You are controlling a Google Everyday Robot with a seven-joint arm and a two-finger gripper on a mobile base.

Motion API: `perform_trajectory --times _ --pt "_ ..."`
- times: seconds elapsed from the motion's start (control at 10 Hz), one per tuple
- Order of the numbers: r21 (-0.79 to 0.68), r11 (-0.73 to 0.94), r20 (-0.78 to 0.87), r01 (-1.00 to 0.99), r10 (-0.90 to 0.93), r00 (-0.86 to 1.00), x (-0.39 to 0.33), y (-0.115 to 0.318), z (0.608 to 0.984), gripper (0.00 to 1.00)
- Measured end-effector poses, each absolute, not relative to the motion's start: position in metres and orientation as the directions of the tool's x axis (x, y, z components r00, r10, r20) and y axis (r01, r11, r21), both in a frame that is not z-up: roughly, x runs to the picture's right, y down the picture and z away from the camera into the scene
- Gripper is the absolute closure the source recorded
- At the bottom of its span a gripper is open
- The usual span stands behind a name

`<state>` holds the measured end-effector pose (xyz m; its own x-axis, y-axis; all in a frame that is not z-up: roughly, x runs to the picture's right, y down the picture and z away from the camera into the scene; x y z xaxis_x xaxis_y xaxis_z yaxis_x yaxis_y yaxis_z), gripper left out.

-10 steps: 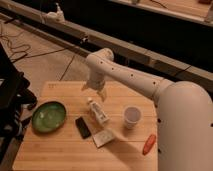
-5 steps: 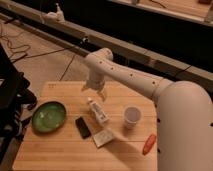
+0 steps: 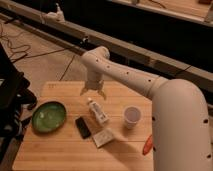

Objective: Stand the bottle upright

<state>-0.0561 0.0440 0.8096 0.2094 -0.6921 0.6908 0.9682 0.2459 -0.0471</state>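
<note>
The gripper [image 3: 93, 92] hangs, fingers spread, at 12 o'clock of the lying bottle [image 3: 98, 111]. Bare desk [image 3: 55, 150] opens at its 10 and 2. The black bar [image 3: 83, 127] sits near at 7, the white block [image 3: 104, 137] at 6, the cup [image 3: 131, 117] at 3, and the green bowl [image 3: 49, 116] is farther off at 9.

Table [image 3: 60, 150]: pale wood, planked, faint grain, matt. Bottle [image 3: 98, 111]: smooth white plastic, greyish printed label, slight sheen. Bowl [image 3: 49, 117]: green, glossy, catches the light like glaze. Cup [image 3: 131, 116]: pale, matt; paper or plastic cannot be told. Bar [image 3: 83, 127]: black, dull finish. Block [image 3: 104, 137]: flat, whitish, matt, card-like. Arm [image 3: 130, 80]: smooth white moulded shell, soft sheen, small dark dots. Gripper [image 3: 93, 92], hanging well above the table, beyond the bottle's cap end: pale, hard, smooth fingers [image 3: 83, 92], the same plastic look as the arm.
</note>
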Motion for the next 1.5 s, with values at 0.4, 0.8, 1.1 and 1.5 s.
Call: perform_trajectory --times 0.4,0.8,1.1,1.5 --pt "-0.062 0.226 0.679 0.972 -0.704 0.207 -0.05 0.043 0.813 0.2" --pt "-0.063 0.149 0.673 0.987 -0.724 0.152 -0.043 0.045 0.839 0.2" --pt "-0.012 0.142 0.684 0.99 -0.721 0.112 -0.052 0.05 0.855 0.2" --pt "0.076 0.117 0.712 0.99 -0.702 0.029 -0.081 0.063 0.876 0.2"
